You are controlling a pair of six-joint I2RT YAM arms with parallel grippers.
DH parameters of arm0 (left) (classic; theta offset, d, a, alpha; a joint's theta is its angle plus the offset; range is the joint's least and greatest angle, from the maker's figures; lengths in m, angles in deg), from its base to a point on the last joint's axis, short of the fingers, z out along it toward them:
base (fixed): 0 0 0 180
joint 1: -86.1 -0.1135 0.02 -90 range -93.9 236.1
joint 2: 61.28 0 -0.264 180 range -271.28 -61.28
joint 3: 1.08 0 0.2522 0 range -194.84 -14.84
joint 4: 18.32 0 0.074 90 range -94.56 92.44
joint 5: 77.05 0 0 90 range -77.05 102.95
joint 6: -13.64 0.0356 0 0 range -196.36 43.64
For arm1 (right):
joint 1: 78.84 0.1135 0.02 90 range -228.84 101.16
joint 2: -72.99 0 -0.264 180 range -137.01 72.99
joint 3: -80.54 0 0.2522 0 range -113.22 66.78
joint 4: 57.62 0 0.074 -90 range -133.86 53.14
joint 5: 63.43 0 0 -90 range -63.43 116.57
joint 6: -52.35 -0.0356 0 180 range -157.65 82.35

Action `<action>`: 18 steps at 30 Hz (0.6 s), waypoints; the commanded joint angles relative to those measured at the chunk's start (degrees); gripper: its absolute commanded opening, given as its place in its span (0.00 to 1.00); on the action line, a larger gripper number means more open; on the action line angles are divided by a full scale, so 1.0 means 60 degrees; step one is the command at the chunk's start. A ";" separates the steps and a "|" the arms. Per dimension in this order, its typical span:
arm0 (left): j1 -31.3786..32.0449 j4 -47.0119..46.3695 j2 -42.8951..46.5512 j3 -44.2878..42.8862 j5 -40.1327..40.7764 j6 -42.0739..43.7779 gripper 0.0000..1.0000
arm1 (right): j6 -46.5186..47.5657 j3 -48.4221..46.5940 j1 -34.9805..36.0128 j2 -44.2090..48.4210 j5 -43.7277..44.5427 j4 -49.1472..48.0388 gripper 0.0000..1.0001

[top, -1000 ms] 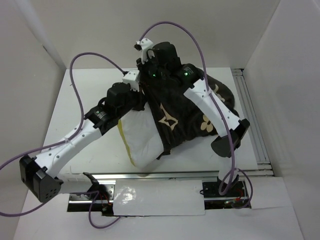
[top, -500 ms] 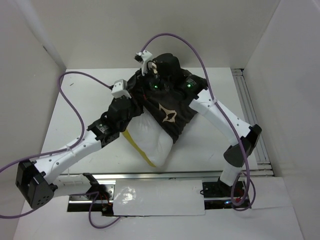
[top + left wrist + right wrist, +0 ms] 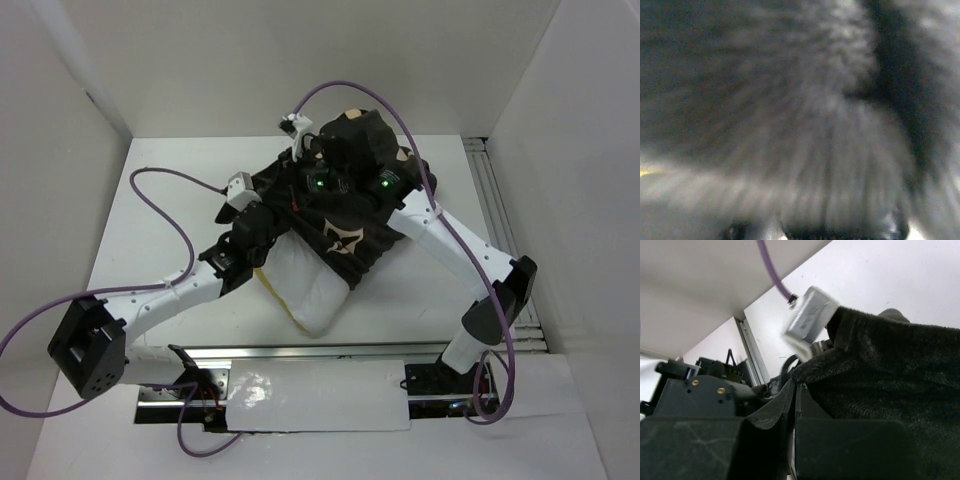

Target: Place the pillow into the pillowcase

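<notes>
The dark plush pillowcase (image 3: 352, 215) with a tan star print lies bunched at the table's middle. The white pillow (image 3: 308, 290) with its yellow edge trim sticks out of its near-left side, about half covered. My left gripper (image 3: 270, 202) is at the pillowcase's left edge. In the left wrist view blurred dark pillowcase fabric (image 3: 790, 100) fills the frame and hides the fingers. My right gripper (image 3: 312, 162) is at the far edge. In the right wrist view my right gripper (image 3: 794, 386) is shut, pinching the pillowcase's edge (image 3: 880, 365).
White walls enclose the table on the left, back and right. A metal rail (image 3: 497, 210) runs along the right side. A rail with a white plastic sheet (image 3: 315, 396) lies at the near edge. Purple cables (image 3: 170, 215) loop above both arms.
The left gripper has come lower with the pillowcase, which now lies flatter and covers more of the pillow. The pillow's free end has shifted slightly right and nearer. The right elbow has swung right.
</notes>
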 commanded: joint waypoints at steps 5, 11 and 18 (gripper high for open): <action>-0.0010 -0.4330 0.0646 0.1559 -0.1439 0.1032 0.00 | -0.1350 0.1198 -0.1378 0.0536 -0.2321 -0.2335 0.00; -0.0010 -0.0605 0.0676 0.0140 -0.1252 0.1296 0.60 | -0.1177 0.1405 -0.2055 -0.0079 -0.2103 -0.1751 0.35; -0.0010 0.2114 0.0865 0.0092 -0.1045 0.0739 0.77 | -0.1263 0.1976 -0.2481 0.0152 -0.1796 -0.1750 0.88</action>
